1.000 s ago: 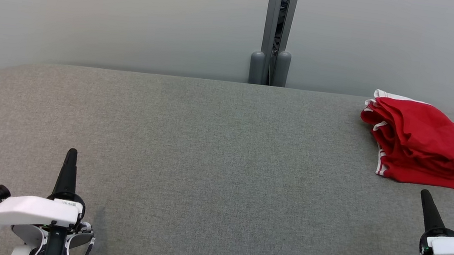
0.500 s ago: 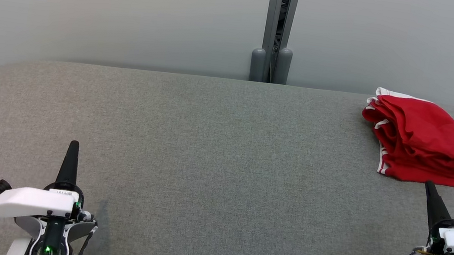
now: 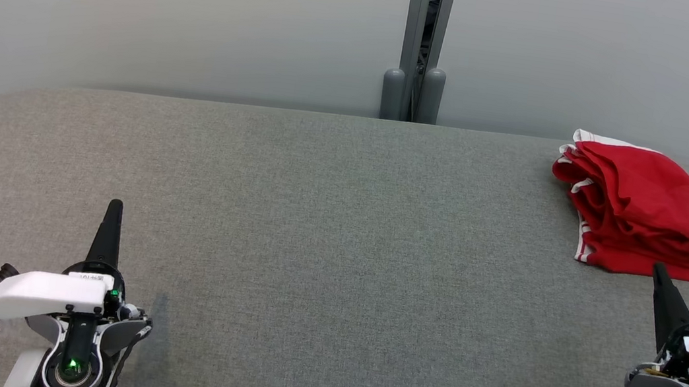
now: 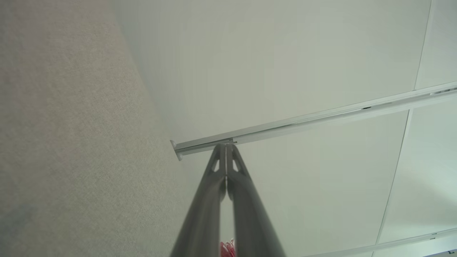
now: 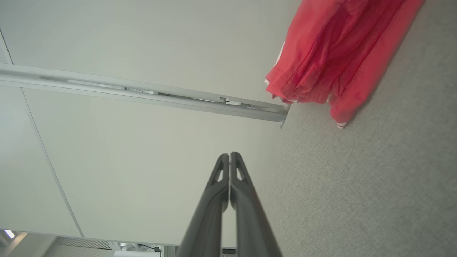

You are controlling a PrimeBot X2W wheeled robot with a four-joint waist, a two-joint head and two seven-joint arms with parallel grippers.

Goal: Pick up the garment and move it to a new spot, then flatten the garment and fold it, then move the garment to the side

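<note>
In the head view, your left gripper (image 3: pixel 114 211) sits low on the left with its fingers pressed together and nothing between them. The right gripper (image 3: pixel 660 274) is the same on the other side, its tip just short of the red garment (image 3: pixel 654 214). The garment lies in stacked layers at the far right end of the grey table (image 3: pixel 337 252). Your left wrist view confirms the sealed, empty fingers, with a sliver of red beyond them. Your right wrist view shows its fingers closed too, apart from the garment. Judging by the layered bundle off to the side, you look finished with folding and placing, though the layers are loose.
</note>
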